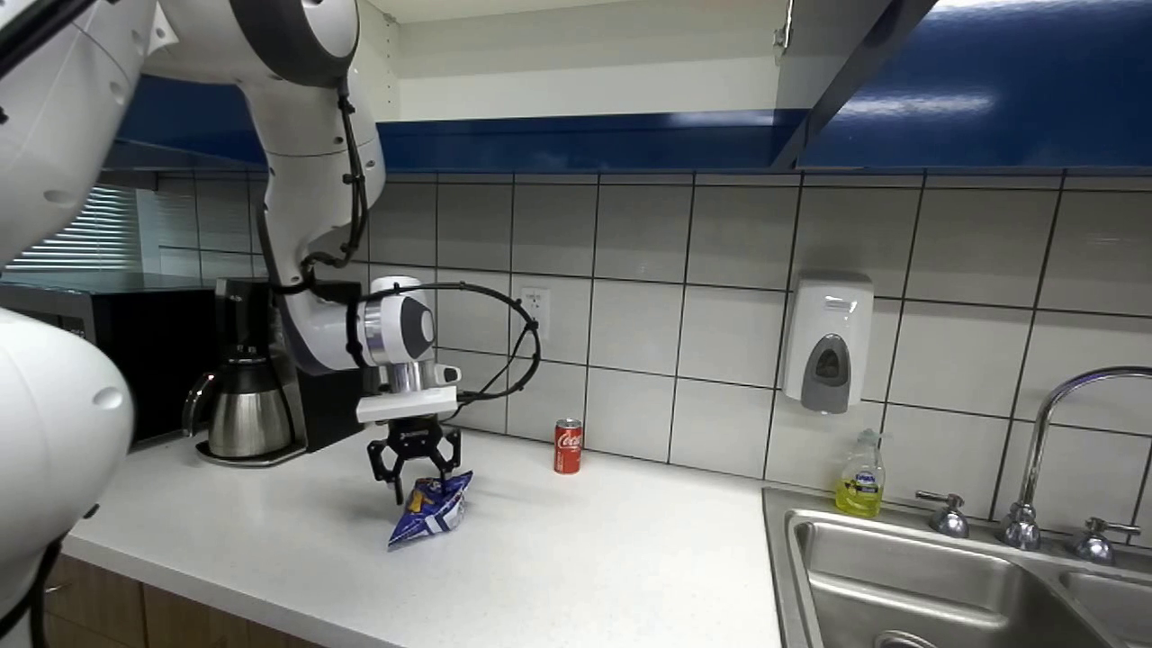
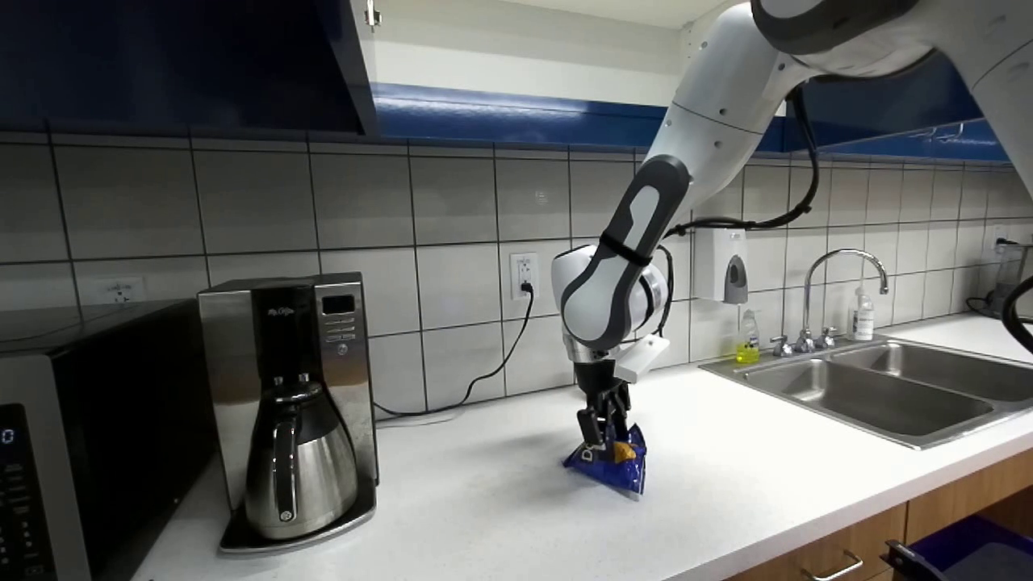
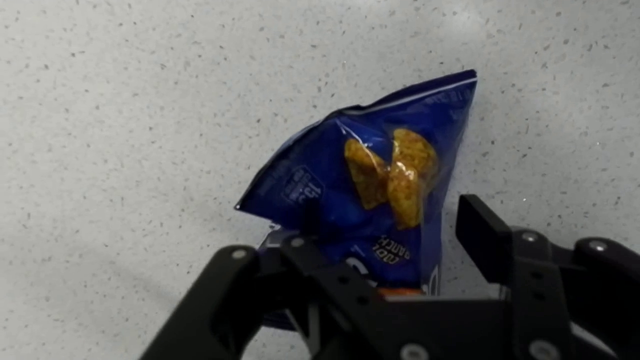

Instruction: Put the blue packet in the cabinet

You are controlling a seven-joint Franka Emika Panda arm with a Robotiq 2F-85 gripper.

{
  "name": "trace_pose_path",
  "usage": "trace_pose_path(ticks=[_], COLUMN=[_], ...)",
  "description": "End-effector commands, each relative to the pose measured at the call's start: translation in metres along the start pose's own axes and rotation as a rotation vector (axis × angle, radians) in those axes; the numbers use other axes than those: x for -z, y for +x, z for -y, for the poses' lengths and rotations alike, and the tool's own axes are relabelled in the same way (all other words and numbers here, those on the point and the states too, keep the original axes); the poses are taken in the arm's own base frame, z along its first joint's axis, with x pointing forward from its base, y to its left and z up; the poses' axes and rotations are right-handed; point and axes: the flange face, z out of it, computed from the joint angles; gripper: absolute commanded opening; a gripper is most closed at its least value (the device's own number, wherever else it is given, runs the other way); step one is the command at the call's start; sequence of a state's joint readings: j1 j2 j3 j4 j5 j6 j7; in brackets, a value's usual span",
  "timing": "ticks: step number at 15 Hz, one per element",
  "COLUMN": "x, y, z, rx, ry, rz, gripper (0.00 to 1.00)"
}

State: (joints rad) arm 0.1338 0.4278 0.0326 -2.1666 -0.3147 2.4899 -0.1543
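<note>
The blue packet [image 1: 433,515] lies crinkled on the white counter; it also shows in an exterior view [image 2: 628,466] and in the wrist view [image 3: 350,220]. My gripper [image 1: 421,491] points down over it, also seen in an exterior view [image 2: 607,442]. In the wrist view the gripper [image 3: 390,225] is open, with the packet between and below its fingers. One finger stands apart from the packet's edge; the other overlaps the packet, and I cannot tell whether it touches. The cabinet [image 1: 576,144] overhead stands open with its white interior showing, also in an exterior view [image 2: 516,113].
A red can [image 1: 568,447] stands near the tiled wall. A coffee maker [image 2: 303,460] and a microwave [image 2: 121,428] stand at one end of the counter. A sink [image 1: 909,576] with a faucet and a soap bottle [image 1: 861,486] is at the other. A cabinet door [image 1: 972,99] hangs open.
</note>
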Motion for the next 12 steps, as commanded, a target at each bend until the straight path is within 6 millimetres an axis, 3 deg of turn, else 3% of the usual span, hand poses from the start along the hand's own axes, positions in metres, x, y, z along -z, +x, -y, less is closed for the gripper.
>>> trace_pose_path(ticks=[1,6,12], x=[0.0008,-0.0015,0.0007], y=[0.0058,0.0069,0.0102], z=[-0.002,-0.0025,-0.0058], rx=[-0.016,-0.018,-0.04], ry=[-0.029,-0.026,-0.011], rz=[0.013,0.018,0.014], gripper=[0.4,0.03,0.0])
